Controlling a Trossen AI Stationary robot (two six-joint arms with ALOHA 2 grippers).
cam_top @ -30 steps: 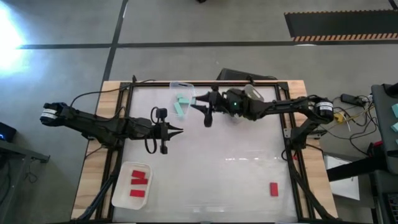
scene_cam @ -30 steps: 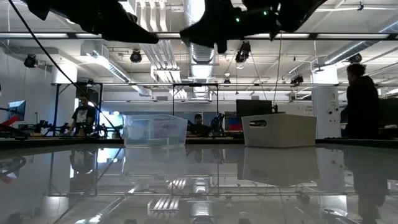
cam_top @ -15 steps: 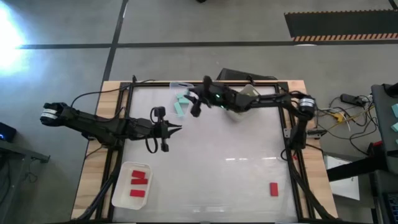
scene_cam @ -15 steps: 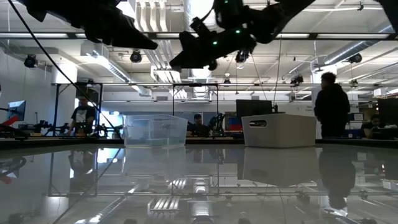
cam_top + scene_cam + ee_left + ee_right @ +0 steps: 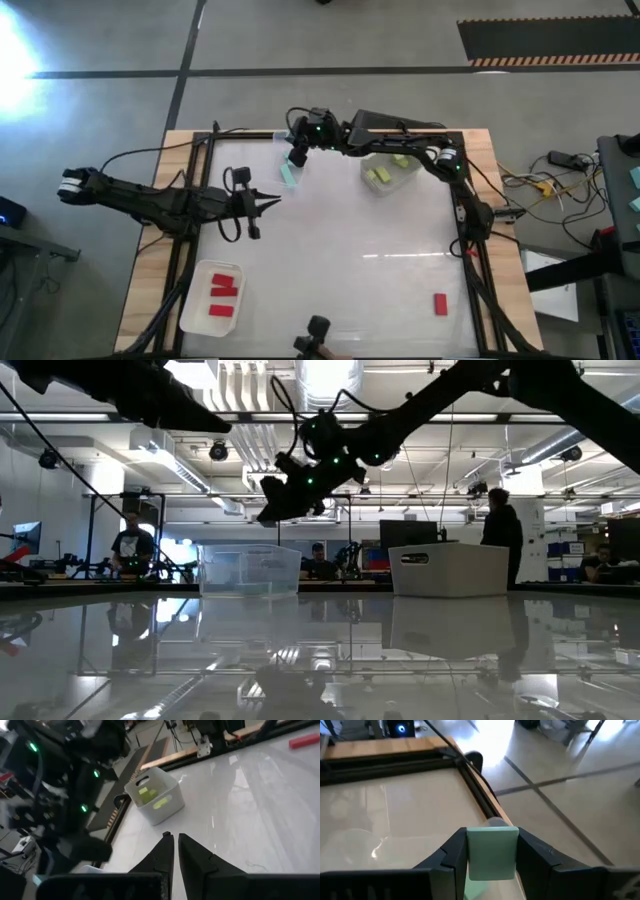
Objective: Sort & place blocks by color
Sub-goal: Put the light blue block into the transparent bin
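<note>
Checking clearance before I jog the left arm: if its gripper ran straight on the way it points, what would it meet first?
Probably the white bin holding yellow-green blocks; the left gripper points roughly at it, bare table between. Depth is uncertain.

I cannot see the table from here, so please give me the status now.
Right tool shut on mint block, above clear tray at far edge. Left tool shut, empty, waiting mid-table. One red block loose, nothing in the way.
</note>
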